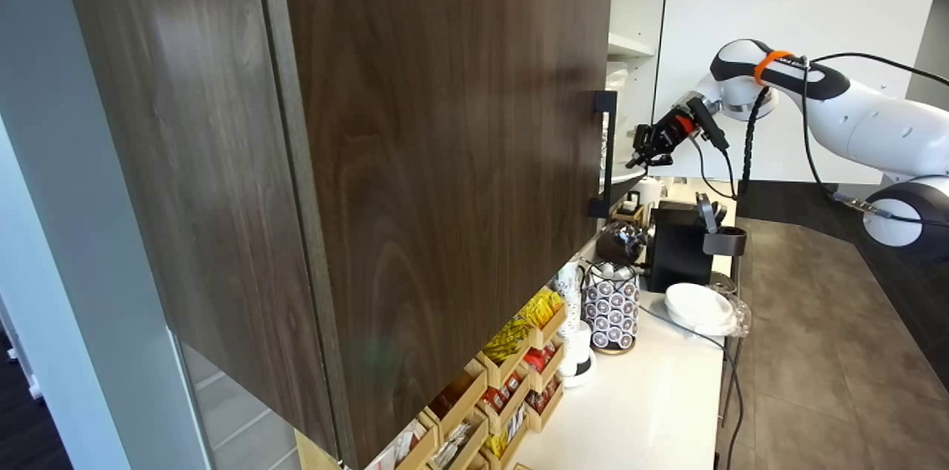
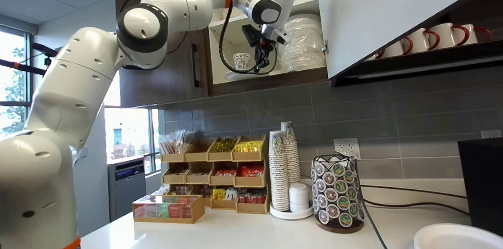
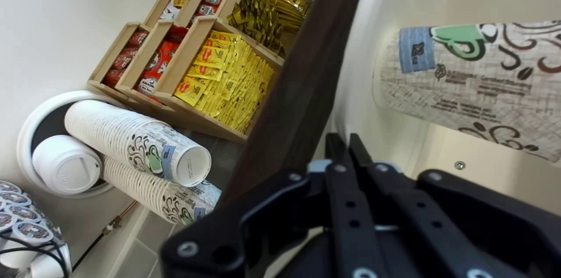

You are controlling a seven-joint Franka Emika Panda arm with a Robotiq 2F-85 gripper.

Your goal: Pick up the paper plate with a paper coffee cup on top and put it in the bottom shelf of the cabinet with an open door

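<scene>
My gripper (image 3: 346,140) is shut on the rim of the white paper plate (image 3: 401,131). The paper coffee cup (image 3: 477,72), printed with brown swirls, stands on the plate. In an exterior view the cup (image 2: 241,61) looks upright on the plate (image 2: 234,76), and the gripper (image 2: 258,68) is at the plate's right edge. They are at the opening of the cabinet (image 2: 267,88), low down over the bottom shelf (image 2: 276,71). I cannot tell whether the plate touches the shelf. In an exterior view only a sliver of the plate (image 1: 629,175) shows below the gripper (image 1: 635,161).
Wrapped stacks of white plates (image 2: 302,43) fill the right of the bottom shelf. The open door (image 2: 389,9) swings out to the right. A closed brown door (image 2: 165,52) is on the left. A middle shelf (image 2: 306,1) is above. Cup stacks (image 2: 279,174) stand on the counter.
</scene>
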